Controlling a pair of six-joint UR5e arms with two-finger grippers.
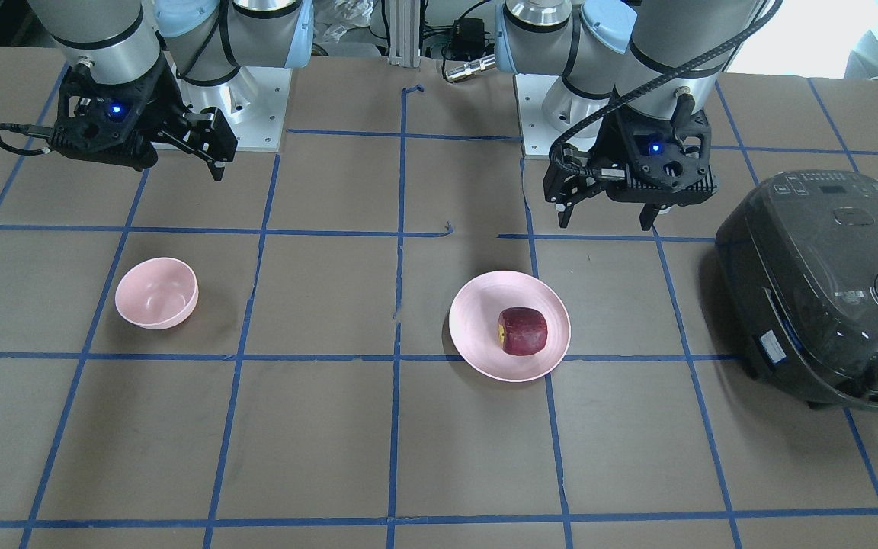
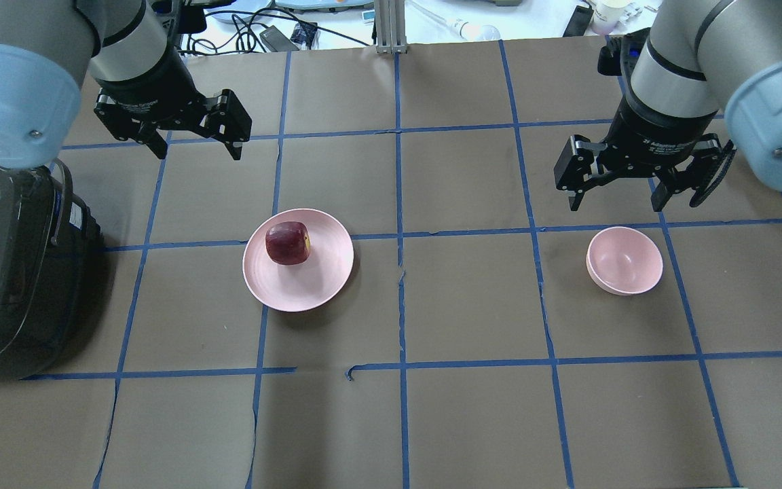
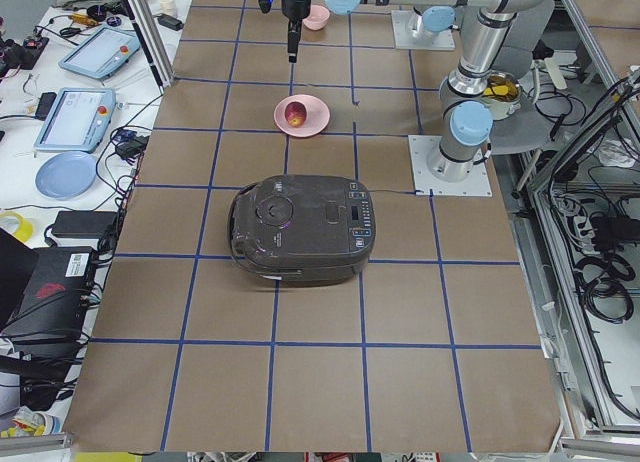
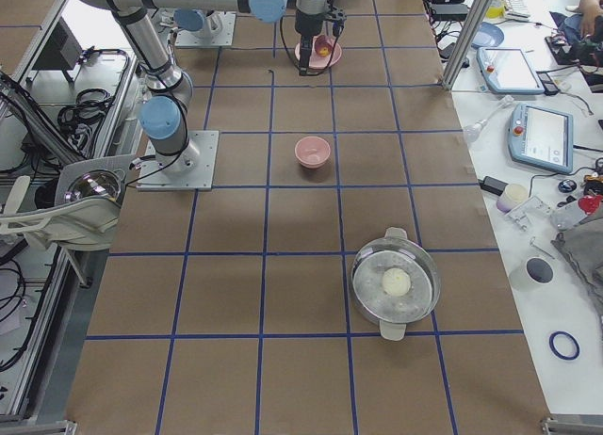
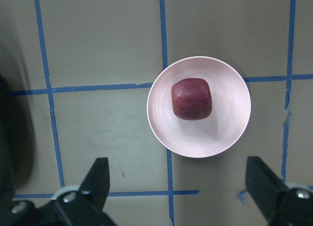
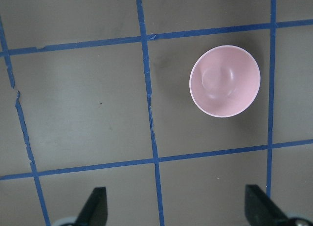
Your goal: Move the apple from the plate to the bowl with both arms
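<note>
The dark red apple [image 1: 523, 331] lies on the wide pale pink plate [image 1: 477, 305]; both also show in the overhead view, the apple [image 2: 288, 242] on the plate [image 2: 316, 278]. My left gripper [image 2: 197, 153] hovers open and empty above the table, behind the plate; its wrist view looks down on the apple [image 5: 191, 99] between its spread fingers [image 5: 98, 177]. The small deep pink bowl [image 2: 625, 260] stands empty on the right. My right gripper [image 2: 613, 202] hovers open and empty just behind the bowl [image 6: 225, 81].
A dark grey rice cooker [image 2: 4, 272] stands at the table's left end, close to the plate. A steel pot [image 4: 396, 282] holding a white ball sits towards the right end. The arm bases [image 1: 241, 107] stand at the robot's edge of the table.
</note>
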